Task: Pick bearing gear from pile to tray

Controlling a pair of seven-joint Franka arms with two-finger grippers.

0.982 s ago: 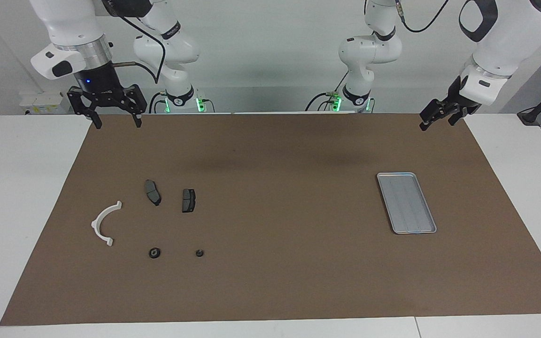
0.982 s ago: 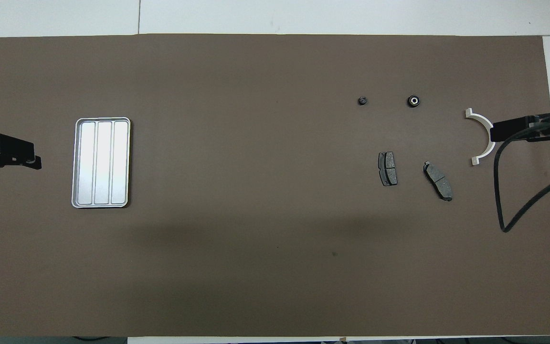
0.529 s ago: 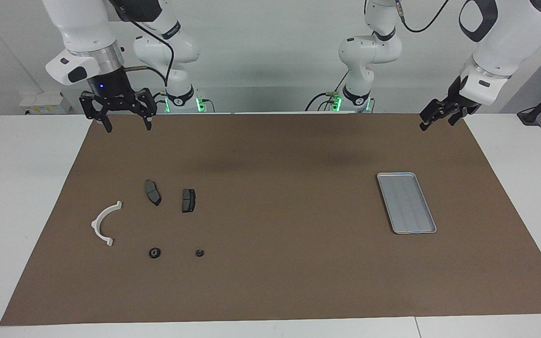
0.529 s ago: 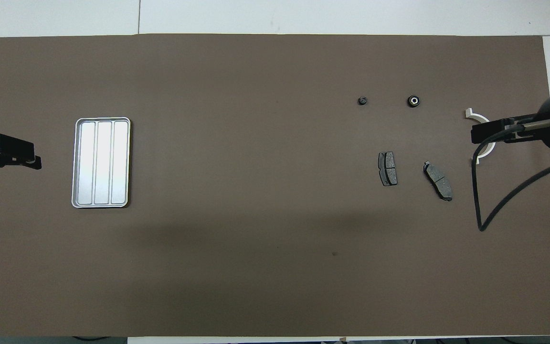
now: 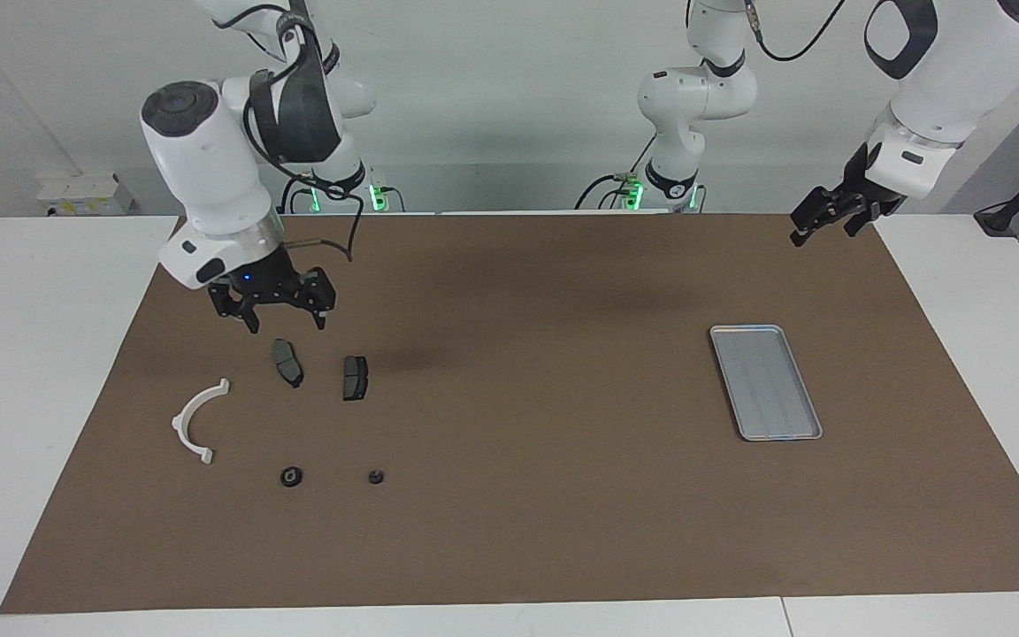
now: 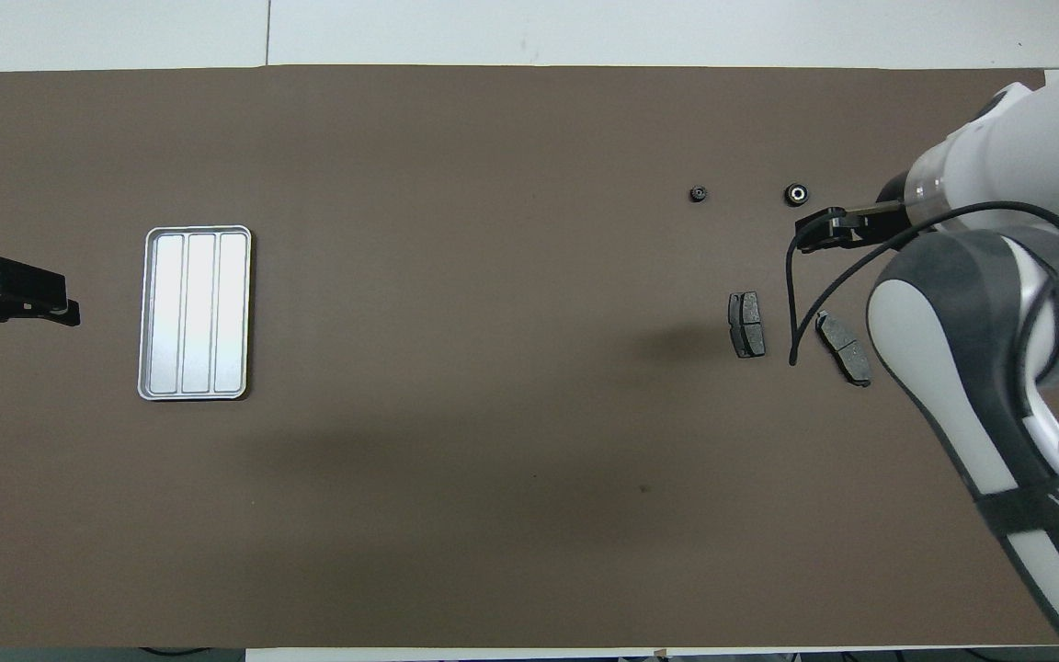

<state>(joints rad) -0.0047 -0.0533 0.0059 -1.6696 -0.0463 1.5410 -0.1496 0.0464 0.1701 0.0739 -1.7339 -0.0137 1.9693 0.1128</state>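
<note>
I am holding my left hand (image 5: 823,233) idle in the air over the edge of the brown mat (image 5: 518,513) at the left arm's end of the surface (image 5: 49,354), with its fingers spread wide and nothing between them; this arm is waiting. I am carrying my right hand (image 5: 287,324) over the pile, above the mat by the two brake pads (image 5: 287,362), with its fingers also spread wide and gripping nothing. The tray (image 5: 765,381) is lying flat on the mat toward the left arm's end, well apart from the pile, and nothing is showing inside it, so I am judging that no part is delivered yet. The brake pads are lying side by side at the part of the pile nearest to the robots. The white half-ring bracket (image 5: 199,420) is lying a little farther out, toward the right arm's end. Farthest out, the two small black round pieces (image 5: 291,477) are sitting apart from each other on the mat, untouched. I am taking one of these to be the bearing gear; which one, I cannot tell. I am therefore rating the task as barely started: the approach is under way, while the descent, the grasp, the carry across to the tray and the release are all left to do.
</note>
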